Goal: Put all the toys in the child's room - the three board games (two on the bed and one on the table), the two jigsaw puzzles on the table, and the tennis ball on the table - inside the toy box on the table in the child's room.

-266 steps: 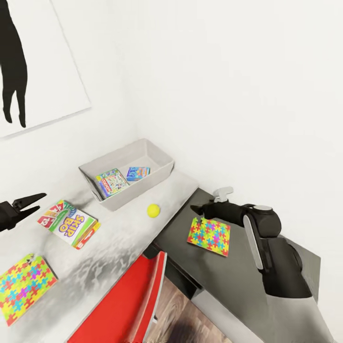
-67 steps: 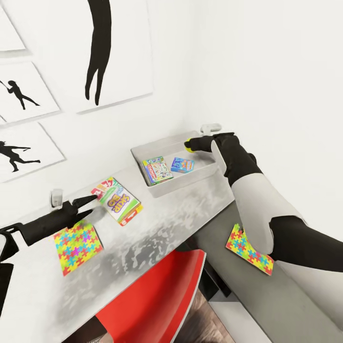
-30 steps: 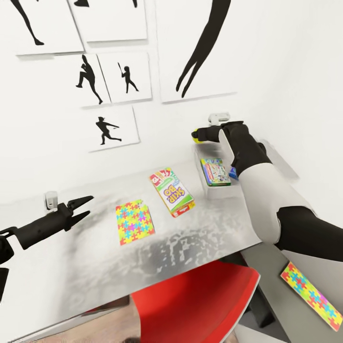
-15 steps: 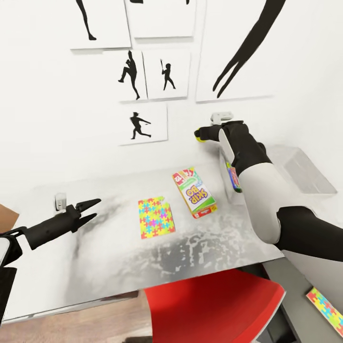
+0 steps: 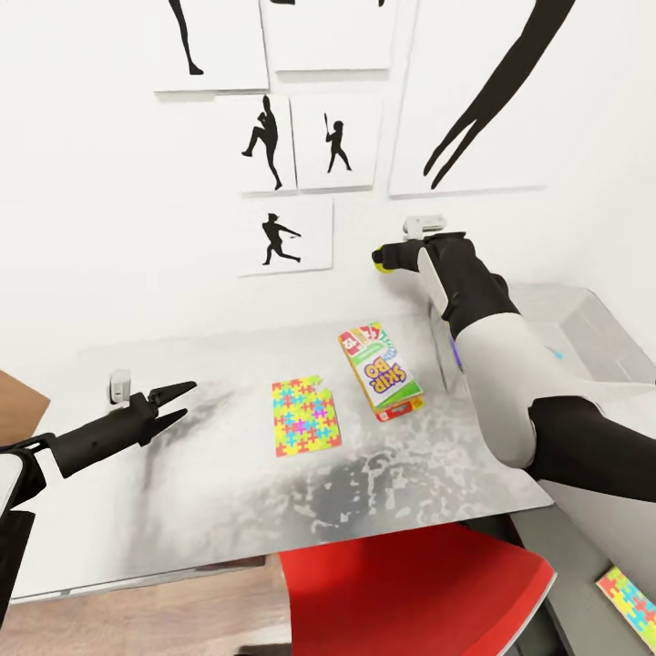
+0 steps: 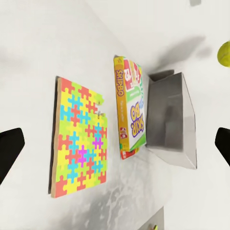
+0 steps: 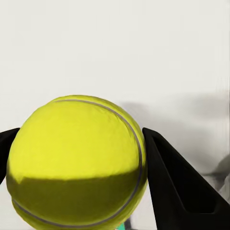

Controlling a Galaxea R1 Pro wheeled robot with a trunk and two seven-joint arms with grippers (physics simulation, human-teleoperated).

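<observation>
— Right black gripper (image 5: 379, 259) grips the small yellow-green tennis ball (image 5: 385, 261), as we see from the head, raised in front of the white wall beside the left end of the shallow light-grey toy box (image 5: 583, 319). Where is our left one?

— Left black gripper (image 5: 179, 404) hovers with its fingers spread and nothing between them, low over the pale-grey tabletop (image 5: 228, 492). Bare surface lies between it and the thin multicoloured jigsaw square (image 5: 306, 415); the flat white-green-red "SKIP BO" game box (image 5: 381, 372) lies just beside that.

— What is cut off?

— Our right arm covers most of the box; we see only a sliver of blue at its near end. A second puzzle square (image 5: 629, 596) is clipped by the corner. A red chair seat (image 5: 410, 592) sits under the table's near edge.

— And the left wrist?

— Puzzle (image 6: 79, 139) and "SKIP BO" box (image 6: 129, 112) lie side by side, the grey box (image 6: 172, 120) touching the game's far edge; the ball (image 6: 223, 53) is half cut off.

— The right wrist?

— Ball (image 7: 76, 160) pressed between both dark fingers (image 7: 177, 187); behind it, blurred pale surface we cannot make out.
</observation>
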